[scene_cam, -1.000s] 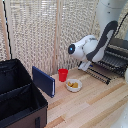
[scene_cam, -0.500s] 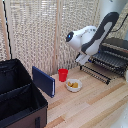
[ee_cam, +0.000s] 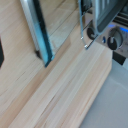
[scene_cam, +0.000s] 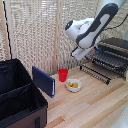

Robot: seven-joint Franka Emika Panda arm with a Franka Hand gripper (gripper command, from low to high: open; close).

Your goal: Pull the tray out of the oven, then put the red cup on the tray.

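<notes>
One tray point(scene_cam: 111, 61) sticks out of the oven point(scene_cam: 116, 50) over its dropped-down door at the exterior view's right, and the red cup point(scene_cam: 63, 75) stands on the wooden worktop point(scene_cam: 95, 102) well apart from it, just beside a white bowl point(scene_cam: 73, 85) with yellow stuff in it. Arm's up in the air between cup and oven, and honestly can't tell if the pincer point(scene_cam: 84, 58) is spread or pressed together. Big black case point(scene_cam: 19, 97) is open at the exterior view's left with a dark blue panel point(scene_cam: 43, 81) propped next to it.

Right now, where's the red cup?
In the exterior view the red cup stands on the wooden table, left of the oven, between the blue panel and the white bowl.
</notes>
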